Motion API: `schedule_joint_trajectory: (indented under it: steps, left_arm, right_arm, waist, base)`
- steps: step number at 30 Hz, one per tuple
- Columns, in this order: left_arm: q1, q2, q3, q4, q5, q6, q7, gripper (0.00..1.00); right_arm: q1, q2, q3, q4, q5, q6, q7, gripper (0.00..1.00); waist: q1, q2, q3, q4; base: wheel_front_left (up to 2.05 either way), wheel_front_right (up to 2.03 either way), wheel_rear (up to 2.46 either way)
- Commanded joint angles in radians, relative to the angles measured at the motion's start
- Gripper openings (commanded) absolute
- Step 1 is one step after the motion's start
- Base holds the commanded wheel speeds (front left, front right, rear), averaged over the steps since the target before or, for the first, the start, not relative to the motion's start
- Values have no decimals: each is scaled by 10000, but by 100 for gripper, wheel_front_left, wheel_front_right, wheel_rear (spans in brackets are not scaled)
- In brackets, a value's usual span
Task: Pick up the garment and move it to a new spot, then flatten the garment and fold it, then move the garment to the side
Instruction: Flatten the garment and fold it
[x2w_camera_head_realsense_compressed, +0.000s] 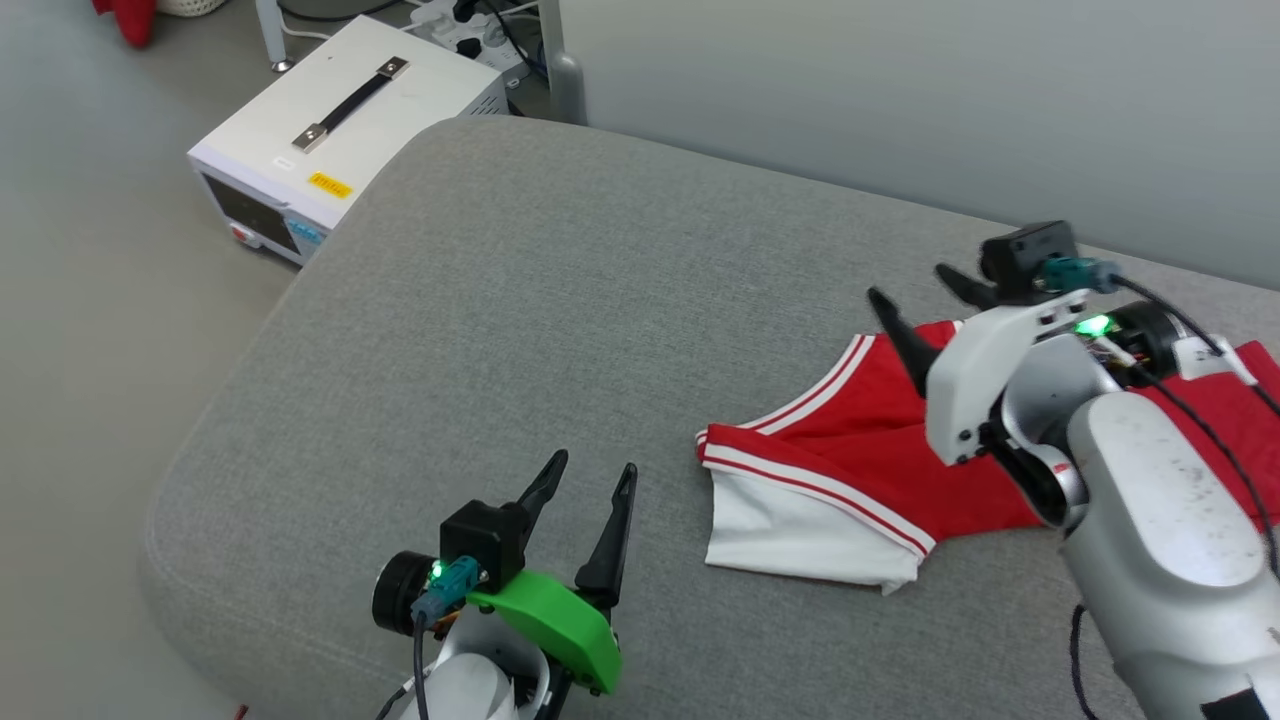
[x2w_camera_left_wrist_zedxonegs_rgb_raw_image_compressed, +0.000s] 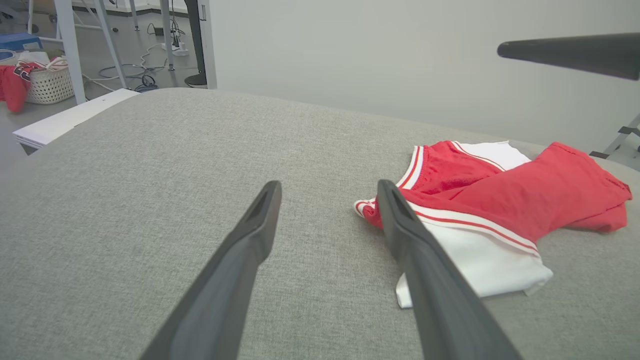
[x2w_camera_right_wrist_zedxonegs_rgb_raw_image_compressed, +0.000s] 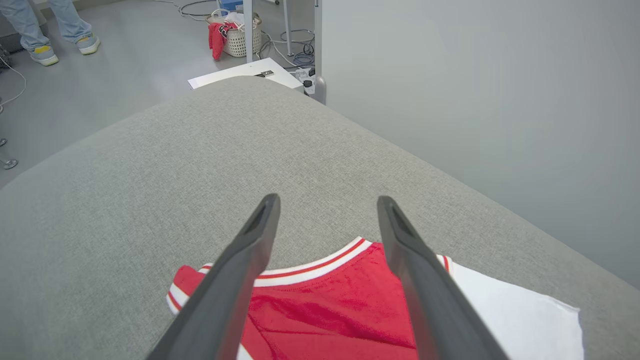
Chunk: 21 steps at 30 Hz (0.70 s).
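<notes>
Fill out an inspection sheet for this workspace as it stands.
Surface: grey padded cushion, woven fabric, rounded corners.
Job's things: garment, red with a white sleeve and striped trim, lying rumpled, not flat, toward the robot's right.
Clutter: nothing seen on the cushion.
Grippers: left gripper open over bare cushion beside the garment; right gripper open above the garment, holding nothing.
Cables: loose cables and a power strip on the floor beyond the cushion.
Surroundings: white cased device on the floor; basket with red cloth; a person's feet; grey wall.
</notes>
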Motion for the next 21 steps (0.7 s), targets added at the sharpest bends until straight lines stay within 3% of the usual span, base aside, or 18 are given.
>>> schedule_joint_trajectory:
  steps: [1,6,11,16,21]
  left_arm:
    - [58,-45,64,-40,61,-51,-61,100]
    - [209,-46,201,-177,-24,-97,-61,100]
    - [381,-48,374,-389,-219,-125,-61,100]
    - [553,-50,541,-550,-447,-121,-61,100]
    - [685,-51,694,-753,-609,-57,-61,100]
  right_arm:
    - [111,-265,-106,-181,-16,-7,-330,100]
    - [885,-1145,-694,-886,-132,-7,-1374,100]
    - [2125,-1556,-1629,-1785,-266,-7,-2051,100]
    - [3575,-1394,-2708,-3007,-481,-7,-2548,100]
    - [4831,-761,-3597,-4043,-688,-7,-2868,100]
  waist:
    - [0,0,-322,-429]
    - [0,0,-550,-1031]
    - [0,0,-687,-1567]
    - [0,0,-755,-2064]
    - [0,0,-691,-2445]
  base:
    - [0,0,0]
    - [0,0,0]
    - [0,0,0]
    - [0,0,0]
    - [0,0,0]
